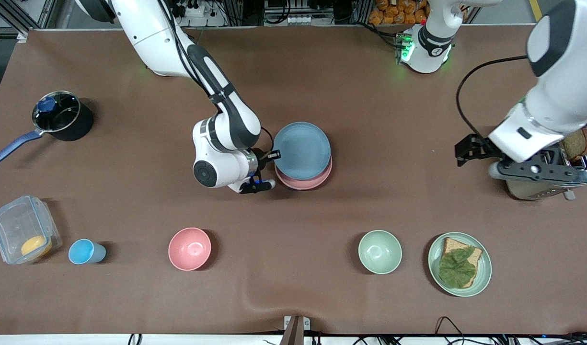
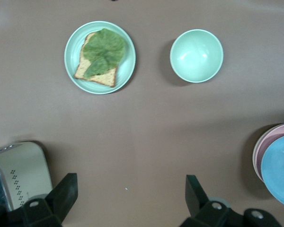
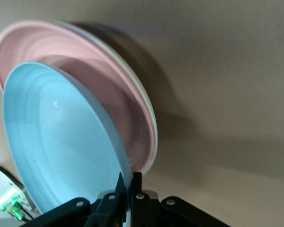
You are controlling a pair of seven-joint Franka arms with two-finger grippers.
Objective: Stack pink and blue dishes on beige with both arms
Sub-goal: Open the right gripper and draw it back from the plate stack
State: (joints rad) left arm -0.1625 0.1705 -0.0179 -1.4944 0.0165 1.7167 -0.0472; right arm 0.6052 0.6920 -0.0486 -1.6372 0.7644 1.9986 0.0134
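The right gripper (image 3: 128,187) has its fingers (image 3: 136,182) closed on the rim of the blue plate (image 1: 301,150), at the plate's 9 o'clock edge in the front view. The plate is tilted and is over the pink plate (image 1: 306,178), shifted a little toward 12 o'clock, so a pink crescent shows from 4 to 8 o'clock. I cannot tell if the two plates touch. In the right wrist view a thin pale rim (image 3: 150,124) shows under the pink plate; this looks like the beige plate, but almost all of it is hidden.

The left gripper (image 2: 130,191) has its fingers (image 2: 66,189) wide open and holds nothing. It is over bare table beside the toaster (image 1: 545,179), at 3 o'clock from the stack, and that arm is moving. The arm covers part of the toaster, and a slice of bread (image 1: 575,144) stands out of it.

Around the stack the table (image 1: 370,96) is free on all sides. At 5 o'clock are a green bowl (image 1: 380,251) and a green plate (image 1: 460,264) with toast and a leaf. At 7 o'clock is a pink bowl (image 1: 189,248), then a blue cup (image 1: 85,251) and a clear box (image 1: 22,235) with something yellow inside. At 9 o'clock, near the table edge, stands a pot (image 1: 61,116).
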